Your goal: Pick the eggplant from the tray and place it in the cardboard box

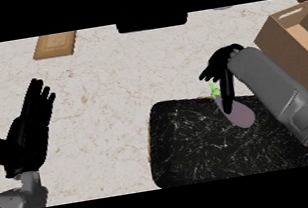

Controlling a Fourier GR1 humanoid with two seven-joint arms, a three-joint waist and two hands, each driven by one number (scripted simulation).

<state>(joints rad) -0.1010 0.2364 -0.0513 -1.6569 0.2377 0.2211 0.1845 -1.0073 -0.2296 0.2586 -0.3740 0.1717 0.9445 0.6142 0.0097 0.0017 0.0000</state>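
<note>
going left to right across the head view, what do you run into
left hand resting open, fingers up → wooden board at the far edge → black tray → eggplant over the tray, right hand open just above its stem end → cardboard box

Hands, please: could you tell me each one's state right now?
Left hand: open, resting, holding nothing.
Right hand: open over the eggplant, above the tray.

A purple eggplant (237, 109) with green stem is seen over the black tray (193, 145); an open cardboard box (303, 34) stands right
</note>
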